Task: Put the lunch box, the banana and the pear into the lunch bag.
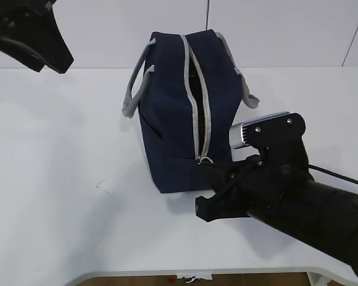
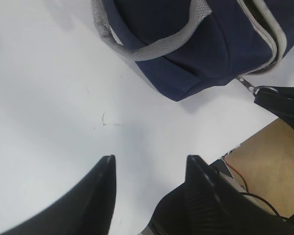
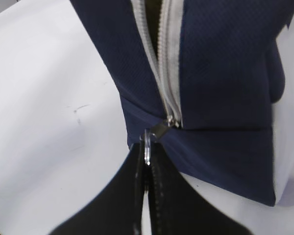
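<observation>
The navy lunch bag (image 1: 167, 119) stands upright mid-table, grey handles hanging at both sides. Its grey zipper runs down the near end, with a dark gap between the two rows near the top. My right gripper (image 3: 147, 149) is shut on the metal zipper pull (image 3: 147, 143) at the lower end of the zipper; in the exterior view this gripper (image 1: 212, 174) sits against the bag's near end. My left gripper (image 2: 149, 164) is open and empty above bare table left of the bag (image 2: 186, 49). The lunch box, the banana and the pear are out of view.
The white table (image 1: 59, 179) spreads to the left of and in front of the bag. Its front edge (image 1: 167, 273) lies close below my right arm. In the left wrist view, brown floor (image 2: 269, 161) and cables show beyond the table edge.
</observation>
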